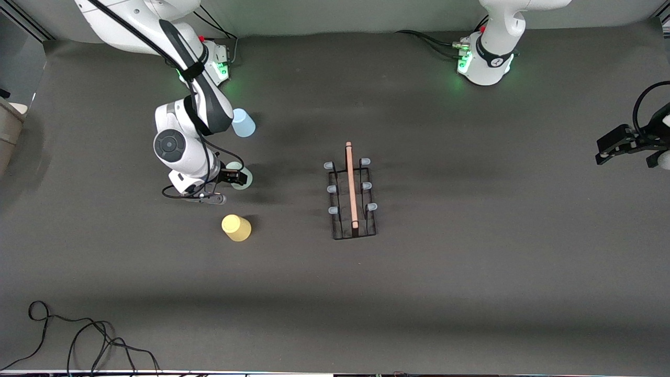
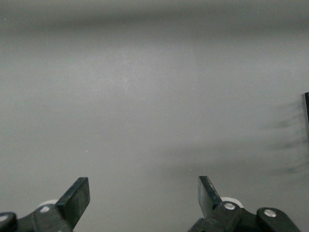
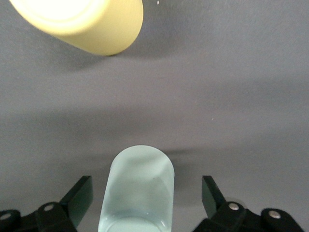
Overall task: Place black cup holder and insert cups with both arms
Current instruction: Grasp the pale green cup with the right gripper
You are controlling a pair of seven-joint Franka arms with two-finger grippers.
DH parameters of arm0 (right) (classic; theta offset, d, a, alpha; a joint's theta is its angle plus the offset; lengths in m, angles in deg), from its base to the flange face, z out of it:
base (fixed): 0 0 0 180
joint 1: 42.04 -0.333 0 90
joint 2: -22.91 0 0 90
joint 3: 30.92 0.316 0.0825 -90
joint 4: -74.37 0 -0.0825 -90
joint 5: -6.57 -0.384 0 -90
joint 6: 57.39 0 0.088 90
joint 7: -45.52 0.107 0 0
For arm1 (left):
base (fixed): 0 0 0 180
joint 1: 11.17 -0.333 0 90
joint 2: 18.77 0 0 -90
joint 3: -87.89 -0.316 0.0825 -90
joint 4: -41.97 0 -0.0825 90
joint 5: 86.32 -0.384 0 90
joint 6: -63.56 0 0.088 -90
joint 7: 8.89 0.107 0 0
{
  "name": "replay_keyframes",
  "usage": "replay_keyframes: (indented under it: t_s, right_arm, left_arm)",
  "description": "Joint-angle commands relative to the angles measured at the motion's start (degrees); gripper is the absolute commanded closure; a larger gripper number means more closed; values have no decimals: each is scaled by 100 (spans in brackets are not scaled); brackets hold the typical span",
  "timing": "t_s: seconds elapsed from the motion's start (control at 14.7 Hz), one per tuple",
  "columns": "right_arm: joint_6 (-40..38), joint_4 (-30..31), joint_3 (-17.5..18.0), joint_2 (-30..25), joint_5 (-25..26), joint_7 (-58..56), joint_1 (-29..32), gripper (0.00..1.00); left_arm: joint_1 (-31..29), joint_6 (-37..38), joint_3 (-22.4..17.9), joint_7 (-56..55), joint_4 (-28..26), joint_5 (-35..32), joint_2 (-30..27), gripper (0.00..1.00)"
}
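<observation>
black wire cup holder point(image 1: 353, 198) - wooden rod, pale pegs

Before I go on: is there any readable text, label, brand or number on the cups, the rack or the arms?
No readable text in any view.
Yellow tapered plastic cup: plain, no print.
Pale grey-green plastic cup: plain.
Light blue plastic cup: plain.
Black thin-wire cup holder with wooden rod: no label.
White robot arms: a dark mark on the left arm's base is too small to read.

Three cups point(image 1: 242, 176) in a row near the right arm's end. Rack point(image 1: 353, 198) mid-surface point(image 1: 471, 272), well apart. Right gripper point(image 1: 236, 177) around middle cup.
</observation>
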Motion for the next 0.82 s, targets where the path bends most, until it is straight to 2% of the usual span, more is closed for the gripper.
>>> replay_keyframes:
  t_s: [0.0,0.14,0.34,0.61,0.68,0.75]
  right_arm:
    - [75,21,-27,76,-276,99,-184,0]
    - [-13,21,-27,76,-267,65,-220,0]
    - [-162,21,-27,76,-267,12,-220,0]
    - [-268,21,-36,76,-267,-6,-212,0]
    - [-277,21,-36,67,-267,-6,-212,7]
    - [-312,21,-36,67,-276,-6,-212,21]
  left_arm:
    - [-16,147,-22,145,609,5,415,0]
    - [-16,498,-22,180,1007,5,838,0]
    - [27,578,-22,181,1157,-73,822,0]
    - [-60,1201,118,365,1324,-74,699,0]
    - [-86,1229,206,339,1325,-74,681,0]
    - [-87,1246,259,330,1299,-82,638,0]
